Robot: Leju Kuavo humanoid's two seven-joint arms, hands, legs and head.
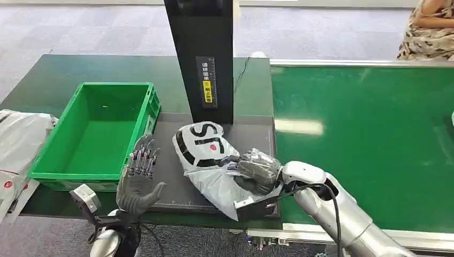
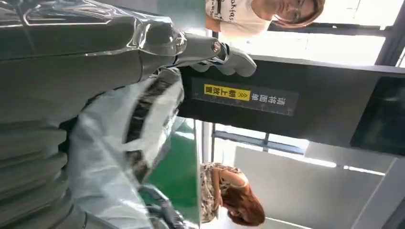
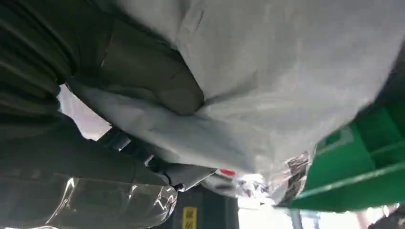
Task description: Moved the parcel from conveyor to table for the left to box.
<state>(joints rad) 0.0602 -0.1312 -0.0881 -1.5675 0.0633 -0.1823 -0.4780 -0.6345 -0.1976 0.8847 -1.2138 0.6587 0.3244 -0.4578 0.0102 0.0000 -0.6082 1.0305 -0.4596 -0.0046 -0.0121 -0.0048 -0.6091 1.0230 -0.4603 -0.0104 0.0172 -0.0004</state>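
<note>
Our left hand (image 1: 140,179), fingers spread and holding nothing, stands beside the green crate (image 1: 93,134); our right hand (image 1: 257,170) grips the grey parcel (image 1: 206,155) on the dark table (image 1: 171,182)

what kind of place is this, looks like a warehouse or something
Probably a parcel-sorting or logistics test station: a green conveyor belt, a green crate for boxing, a black scanner post, and a grey poly-bag parcel gripped by the right hand. Carpet suggests an indoor lab.
</note>
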